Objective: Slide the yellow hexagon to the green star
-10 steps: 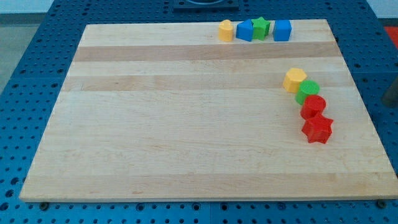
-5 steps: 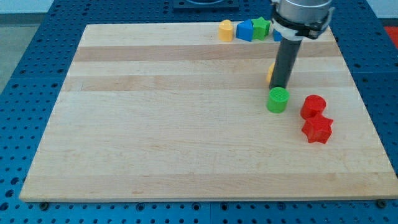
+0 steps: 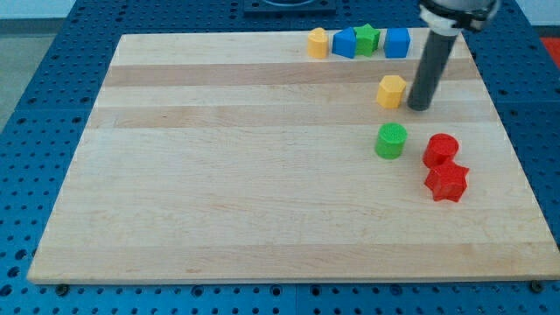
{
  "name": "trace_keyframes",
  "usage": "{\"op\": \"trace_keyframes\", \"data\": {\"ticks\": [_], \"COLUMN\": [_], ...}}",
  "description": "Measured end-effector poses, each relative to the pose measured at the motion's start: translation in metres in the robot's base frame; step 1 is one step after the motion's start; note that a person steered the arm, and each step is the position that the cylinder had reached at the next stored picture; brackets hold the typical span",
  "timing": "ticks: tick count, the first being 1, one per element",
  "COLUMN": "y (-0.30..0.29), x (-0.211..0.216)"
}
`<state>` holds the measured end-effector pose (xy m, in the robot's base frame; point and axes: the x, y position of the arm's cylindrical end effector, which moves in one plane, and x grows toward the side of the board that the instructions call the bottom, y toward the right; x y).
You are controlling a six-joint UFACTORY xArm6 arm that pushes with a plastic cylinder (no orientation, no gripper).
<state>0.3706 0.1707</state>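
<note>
My tip [image 3: 419,108] right of one yellow hexagon [image 3: 391,91]

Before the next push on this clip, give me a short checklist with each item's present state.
1. Yellow hexagon in plain sight: ok.
2. Green star in sight, at the view's top between two blue blocks: ok.
3. My tip placed for pushing toward the star: not ok; it sits to the view's right of the hexagon, not below it.
4. Tip touching the hexagon: cannot tell; they look close, with a slight gap.
5. Path from hexagon up to the star free of blocks: ok.
6. Green cylinder out of the way, below the hexagon: ok.
</note>
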Motion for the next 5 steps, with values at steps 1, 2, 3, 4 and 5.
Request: {"op": "trace_keyframes", "data": {"ticks": [1, 2, 3, 4, 5], "y": [-0.028, -0.052, -0.056, -0.061, -0.071], "x": [-0.005, -0.013, -0.037, -0.049, -0.051]}}
